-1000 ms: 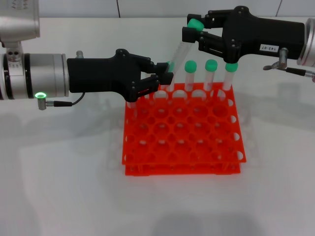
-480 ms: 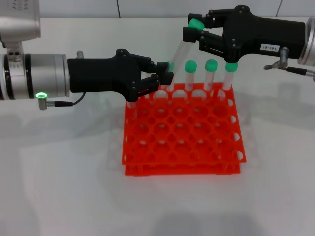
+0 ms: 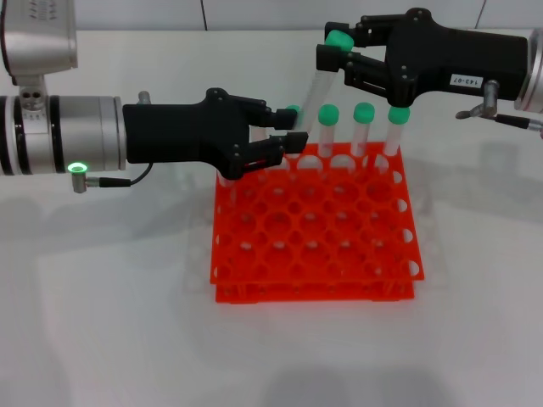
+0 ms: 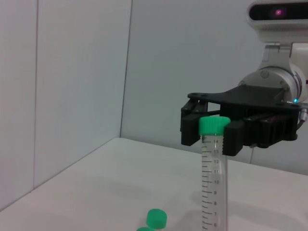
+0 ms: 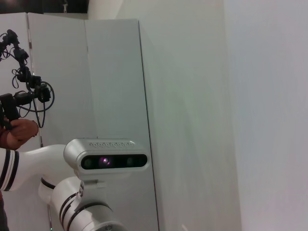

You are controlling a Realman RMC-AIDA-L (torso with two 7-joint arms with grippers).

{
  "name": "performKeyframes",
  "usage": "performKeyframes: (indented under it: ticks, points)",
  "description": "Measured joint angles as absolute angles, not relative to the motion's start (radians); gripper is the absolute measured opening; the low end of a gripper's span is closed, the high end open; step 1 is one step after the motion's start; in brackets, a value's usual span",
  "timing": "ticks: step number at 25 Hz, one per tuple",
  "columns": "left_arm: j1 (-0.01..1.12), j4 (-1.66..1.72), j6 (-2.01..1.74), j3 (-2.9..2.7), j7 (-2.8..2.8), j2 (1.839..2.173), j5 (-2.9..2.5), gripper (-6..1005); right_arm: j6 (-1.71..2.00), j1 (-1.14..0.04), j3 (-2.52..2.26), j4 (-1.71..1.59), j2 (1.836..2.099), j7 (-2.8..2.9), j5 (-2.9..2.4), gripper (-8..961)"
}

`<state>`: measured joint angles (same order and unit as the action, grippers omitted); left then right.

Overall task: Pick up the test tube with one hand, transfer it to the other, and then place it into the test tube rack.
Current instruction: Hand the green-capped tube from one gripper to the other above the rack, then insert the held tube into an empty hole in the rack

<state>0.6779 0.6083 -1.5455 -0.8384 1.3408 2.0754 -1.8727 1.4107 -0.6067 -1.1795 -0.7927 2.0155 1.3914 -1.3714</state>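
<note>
A white table [image 3: 102, 322] stands against pale panelled walls [image 4: 72, 86] with thin vertical seams.

Rack [image 3: 314, 229] centre; test tube [image 3: 316, 93] above back row, between left claw [image 3: 288, 134] and right claw [image 3: 333, 52]

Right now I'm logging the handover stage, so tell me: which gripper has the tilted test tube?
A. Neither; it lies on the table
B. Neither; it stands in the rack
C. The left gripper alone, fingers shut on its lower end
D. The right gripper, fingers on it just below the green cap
D: in the head view the right gripper pinches the test tube just under its cap, while the left gripper has its fingers open around the lower end, above the test tube rack.
</note>
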Motion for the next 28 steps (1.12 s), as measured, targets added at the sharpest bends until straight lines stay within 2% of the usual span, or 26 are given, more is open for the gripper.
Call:
performKeyframes:
  ticks: [16,18,24,28]
  points:
    - [0.657,0.649,-1.561,-0.862,1.460,2.076,-1.866,548,1.417,-0.599,-1.178,-0.799,2.017,1.391,-1.371,266]
    - [0.651,0.666,-1.574,-0.862,1.482,2.076,-1.866,778,1.417,-0.598,-1.178,-0.799,2.017,1.391,-1.371,266]
    - [0.587,0.805,-1.605,-0.862,1.586,2.078,-1.853,889,1.419,-0.592,-1.178,-0.799,2.017,1.391,-1.371,266]
    - [0.534,0.905,-1.619,-0.860,1.685,2.078,-1.820,888,1.421,-0.588,-1.179,-0.800,2.017,1.391,-1.371,266]
